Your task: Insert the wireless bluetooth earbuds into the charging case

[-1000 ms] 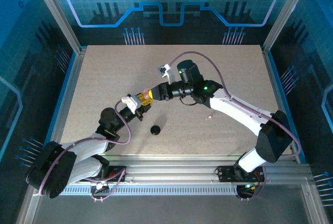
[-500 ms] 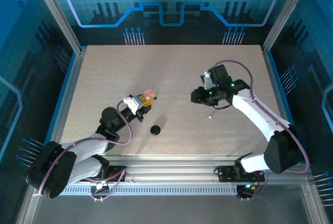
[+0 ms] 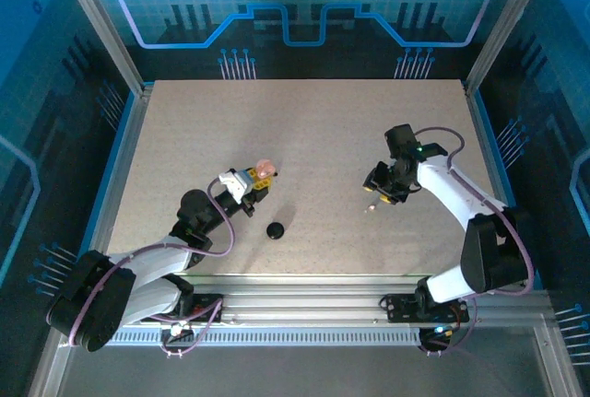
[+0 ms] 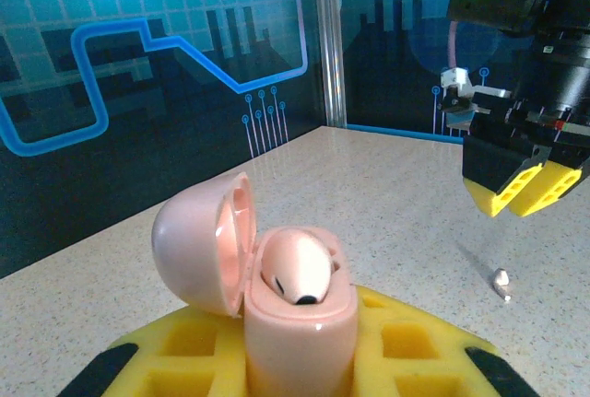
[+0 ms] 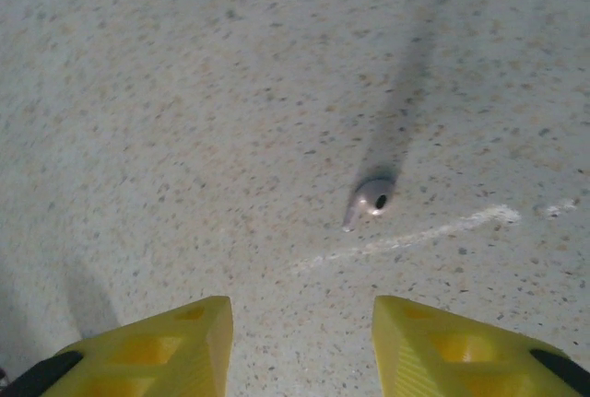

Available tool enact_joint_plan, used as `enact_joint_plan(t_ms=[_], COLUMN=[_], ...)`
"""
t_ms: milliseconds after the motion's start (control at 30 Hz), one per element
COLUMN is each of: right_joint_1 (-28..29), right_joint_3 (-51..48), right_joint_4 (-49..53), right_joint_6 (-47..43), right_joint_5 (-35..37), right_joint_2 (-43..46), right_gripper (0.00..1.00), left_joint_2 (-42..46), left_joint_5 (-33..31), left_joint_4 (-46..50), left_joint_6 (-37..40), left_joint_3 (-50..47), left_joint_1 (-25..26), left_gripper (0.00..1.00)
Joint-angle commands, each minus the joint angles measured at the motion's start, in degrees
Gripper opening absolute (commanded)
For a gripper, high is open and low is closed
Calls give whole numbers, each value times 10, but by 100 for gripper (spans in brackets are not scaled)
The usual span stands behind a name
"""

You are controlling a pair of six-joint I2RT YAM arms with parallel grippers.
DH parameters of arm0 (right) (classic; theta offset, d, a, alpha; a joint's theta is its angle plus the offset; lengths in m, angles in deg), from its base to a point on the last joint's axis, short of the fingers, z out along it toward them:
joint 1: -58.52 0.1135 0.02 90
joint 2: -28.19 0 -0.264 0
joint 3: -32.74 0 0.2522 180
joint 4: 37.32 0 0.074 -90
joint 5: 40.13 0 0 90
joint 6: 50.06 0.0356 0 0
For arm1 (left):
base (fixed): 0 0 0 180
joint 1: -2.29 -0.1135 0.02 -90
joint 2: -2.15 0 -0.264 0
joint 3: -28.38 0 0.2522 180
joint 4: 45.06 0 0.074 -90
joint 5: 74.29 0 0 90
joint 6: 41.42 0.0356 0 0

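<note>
My left gripper (image 3: 253, 179) is shut on the pink charging case (image 3: 265, 169), holding it upright near the table's middle. The case (image 4: 300, 328) has its lid (image 4: 195, 242) swung open to the left, and a whitish earbud (image 4: 297, 268) sits in one socket. A second whitish earbud (image 3: 371, 204) lies loose on the table to the right. My right gripper (image 3: 382, 191) hovers just above it, open with nothing between its yellow fingers (image 5: 175, 342). In the right wrist view this earbud (image 5: 369, 198) lies a little ahead of the gripper (image 5: 300, 312), right of centre.
A small black round object (image 3: 275, 229) lies on the table in front of the case. Pale speckled tabletop (image 3: 323, 130) stretches behind both arms, bounded by aluminium rails (image 3: 124, 148) and blue walls. A faint white scratch (image 5: 415, 236) crosses the surface near the loose earbud.
My right arm pulled away from the case and swung right, coming down over the loose earbud with its jaws spread wider. The left arm and the case have stayed put.
</note>
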Motion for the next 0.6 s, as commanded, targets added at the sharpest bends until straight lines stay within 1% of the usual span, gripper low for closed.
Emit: enact_joint_plan(t_ms=[0, 67, 167, 267, 367, 567], right_joint_1=[-7, -7, -7, -7, -5, 3], right_joint_3=[-5, -1, 6, 10, 10, 5], right_joint_4=[19, 31, 45, 50, 47, 14], right_joint_6=[82, 117, 160, 195, 221, 258], right_joint_5=[65, 88, 94, 82, 60, 17], right_joint_2=[-7, -11, -27, -51, -77, -121], right_gripper=[44, 44, 41, 39, 39, 38], left_joint_2=[10, 11, 11, 9, 8, 10], left_joint_5=[1, 0, -4, -3, -4, -13], left_joint_4=[-5, -4, -2, -2, 0, 1], left_joint_6=[15, 16, 19, 21, 22, 27], left_joint_3=[-2, -4, -5, -4, -4, -9], left_joint_1=[0, 0, 0, 0, -1, 0], left_gripper=[14, 14, 14, 14, 14, 14])
